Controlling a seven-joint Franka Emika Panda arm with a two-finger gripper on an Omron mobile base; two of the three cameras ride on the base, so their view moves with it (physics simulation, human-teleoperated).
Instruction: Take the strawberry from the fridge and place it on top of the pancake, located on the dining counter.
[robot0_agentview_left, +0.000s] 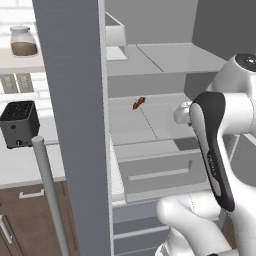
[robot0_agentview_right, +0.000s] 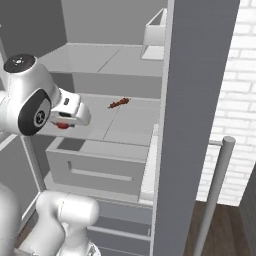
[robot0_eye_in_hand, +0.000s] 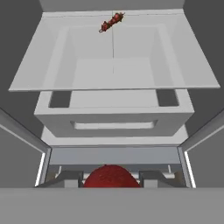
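The fridge (robot0_agentview_left: 75, 125) stands open, its pale grey shelves and drawer in front of me. The strawberry (robot0_eye_in_hand: 111, 176), bright red and roundish, sits between my two finger tips at the bottom of the hand view. From the right base view the strawberry (robot0_agentview_right: 62, 125) shows just under the white hand, in front of the middle shelf, with my gripper (robot0_agentview_right: 64, 123) shut on it. My gripper (robot0_eye_in_hand: 111, 180) is higher than the fridge drawer (robot0_eye_in_hand: 113, 118), held off from it. The pancake and the dining counter are out of view.
An elongated reddish-brown food item (robot0_agentview_left: 138, 103) lies at the back of the middle shelf (robot0_agentview_right: 130, 120). Open fridge doors flank the arm, with long bar handles (robot0_agentview_left: 50, 190) (robot0_agentview_right: 215, 190). A black toaster (robot0_agentview_left: 19, 124) and a jar (robot0_agentview_left: 23, 41) stand at the left wall counter.
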